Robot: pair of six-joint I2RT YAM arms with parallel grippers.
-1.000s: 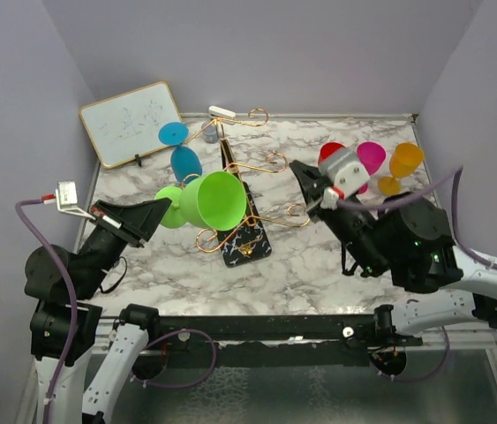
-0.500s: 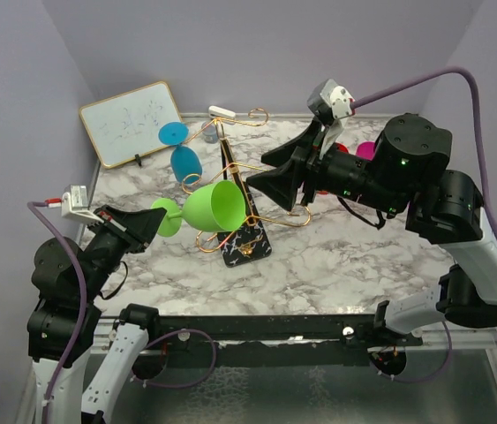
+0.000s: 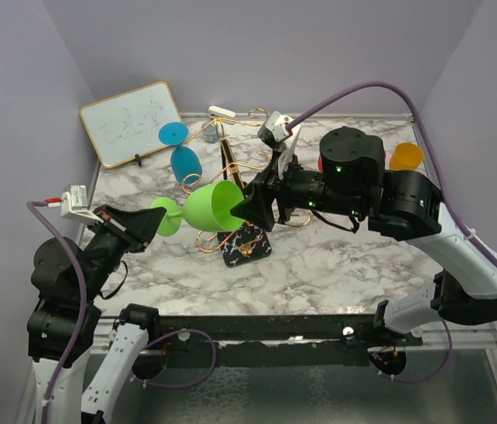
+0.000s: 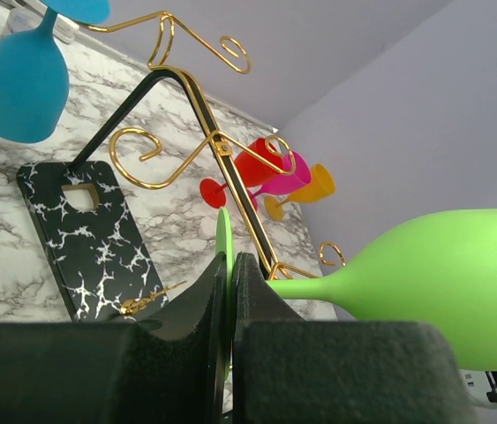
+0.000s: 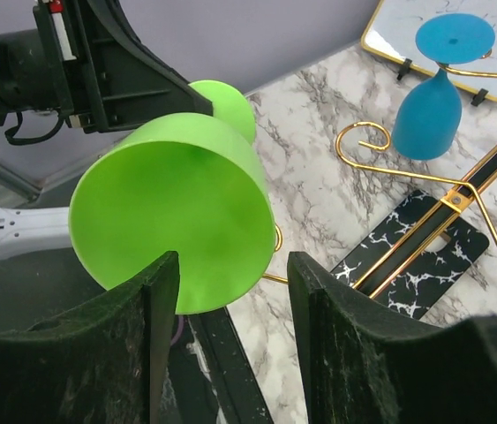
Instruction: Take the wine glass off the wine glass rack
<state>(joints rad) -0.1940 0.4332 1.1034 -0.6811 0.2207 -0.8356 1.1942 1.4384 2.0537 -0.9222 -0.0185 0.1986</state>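
- Lavender walls close in a marble-patterned bench [image 3: 319, 256]. A framed whiteboard [image 3: 129, 124] leans at its far left corner.
- The wine glass rack [image 3: 244, 247] stands mid-bench on its black speckled base, and a blue glass [image 3: 184, 163] hangs from a far arm.
- The green wine glass [image 3: 213, 208] lies on its side above the rack's near left arm, foot to the left and open mouth to the right.
- The left hand [image 4: 229, 283] is clamped on the foot of the green wine glass, its fingers pinching the thin disc edge-on.
- The right hand [image 3: 250, 205] stands with fingers wide apart at the mouth of the bowl, one to each side of the lower rim. It grips nothing.
- From these angles I cannot tell whether the stem sits inside the gold wire arm or is just clear of it. The left wrist view shows wire passing close behind the stem.
- The step looks like a second grip on the bowl, to steady the glass or take it over.
- To do it well, centre the bowl between the right fingers and close gently on its wall.
- Keep the foot pinched until that hold is sure.
- Then draw the glass along the arm towards its open end, keeping it level so the foot does not catch a scroll or tip the rack.
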